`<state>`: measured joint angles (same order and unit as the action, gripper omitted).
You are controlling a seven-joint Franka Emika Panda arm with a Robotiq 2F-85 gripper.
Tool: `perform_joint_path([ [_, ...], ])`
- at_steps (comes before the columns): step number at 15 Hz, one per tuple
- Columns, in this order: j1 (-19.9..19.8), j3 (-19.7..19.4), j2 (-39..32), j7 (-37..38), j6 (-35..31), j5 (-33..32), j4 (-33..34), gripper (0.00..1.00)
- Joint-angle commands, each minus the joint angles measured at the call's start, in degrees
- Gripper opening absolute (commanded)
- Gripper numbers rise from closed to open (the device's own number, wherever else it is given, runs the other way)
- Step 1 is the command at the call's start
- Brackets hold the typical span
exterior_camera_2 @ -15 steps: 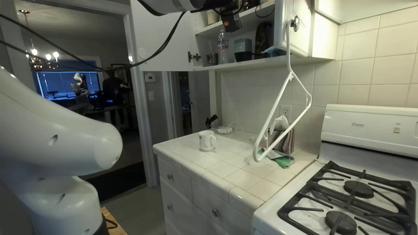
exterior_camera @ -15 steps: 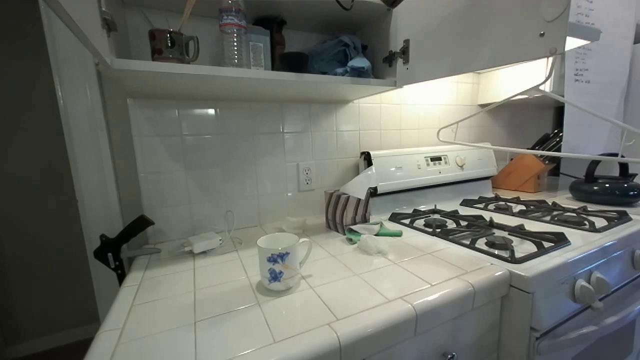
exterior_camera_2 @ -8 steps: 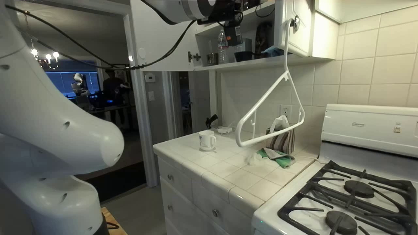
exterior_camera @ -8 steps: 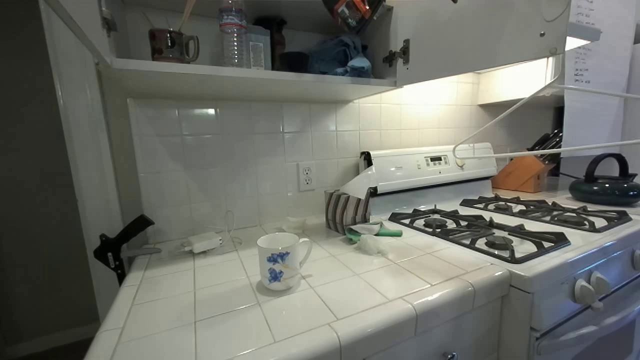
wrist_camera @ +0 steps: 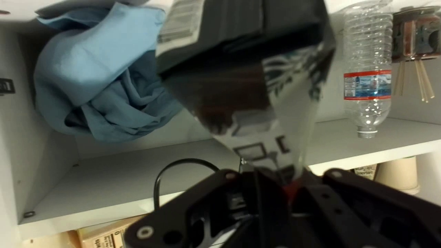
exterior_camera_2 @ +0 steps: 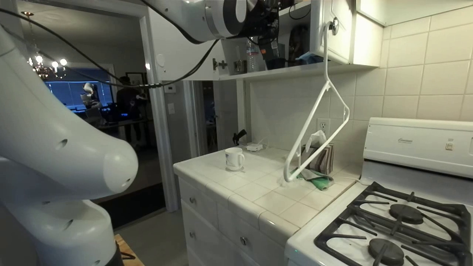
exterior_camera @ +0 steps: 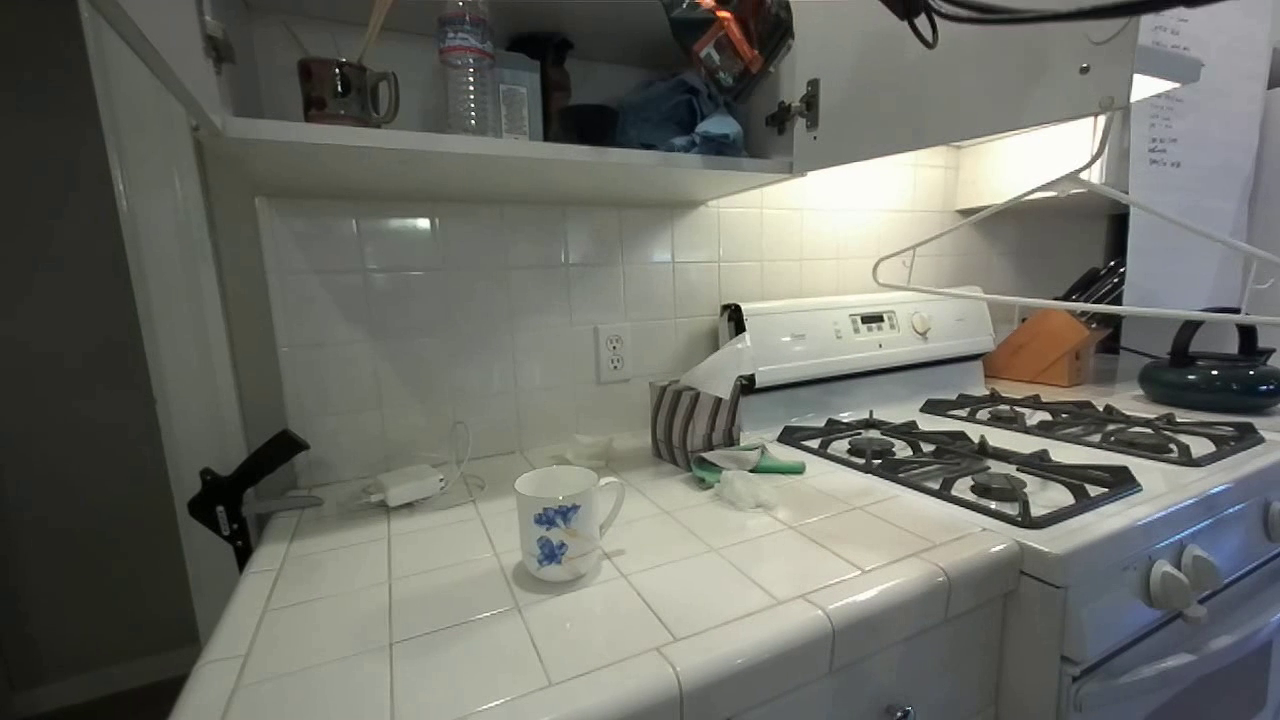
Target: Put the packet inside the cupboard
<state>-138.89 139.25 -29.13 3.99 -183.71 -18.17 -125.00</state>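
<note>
My hand (wrist_camera: 284, 182) pinches one end of the packet (wrist_camera: 248, 79), which hangs down from it at the mouth of the white cupboard (exterior_camera: 480, 165); whether it is past the front edge, I cannot tell. Only the wrist view shows me the grip plainly, and a pale, leaf-patterned panel (wrist_camera: 289, 69) on the glossy black film; in an exterior view I see its orange marks (exterior_camera: 735, 40) instead. Behind it slumps a blue cloth (wrist_camera: 100, 69) in soft folds, and well apart from that stand a ribbed, clear plastic water bottle (wrist_camera: 368, 58) and a patterned mug (wrist_camera: 415, 38) holding thin sticks (wrist_camera: 423, 81). The wrist view alone gives me a printed carton (wrist_camera: 103, 238) on the upper shelf (wrist_camera: 103, 182). A smooth white hanger (exterior_camera_2: 307, 127) shows in both exterior views. Lower down, on the glossy square tiles of the tabletop (exterior_camera: 320, 620), stand a white mug (exterior_camera: 555, 530) with blue flowers and, farther off, a striped tissue box (exterior_camera: 690, 422) beside the stove (exterior_camera: 870, 340).
</note>
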Motion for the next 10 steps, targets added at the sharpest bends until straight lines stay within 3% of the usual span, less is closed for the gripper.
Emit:
perform_joint_path([
  [1, -2.4, -0.5, 3.3, 3.8, -7.5, -1.3, -2.0, 0.00],
  [4, -2.5, 1.0, 5.3, 2.3, -10.8, 1.2, -1.3, 0.00],
  [10, -2.0, -0.4, 12.8, 2.3, -14.3, 6.2, 4.2, 0.00],
])
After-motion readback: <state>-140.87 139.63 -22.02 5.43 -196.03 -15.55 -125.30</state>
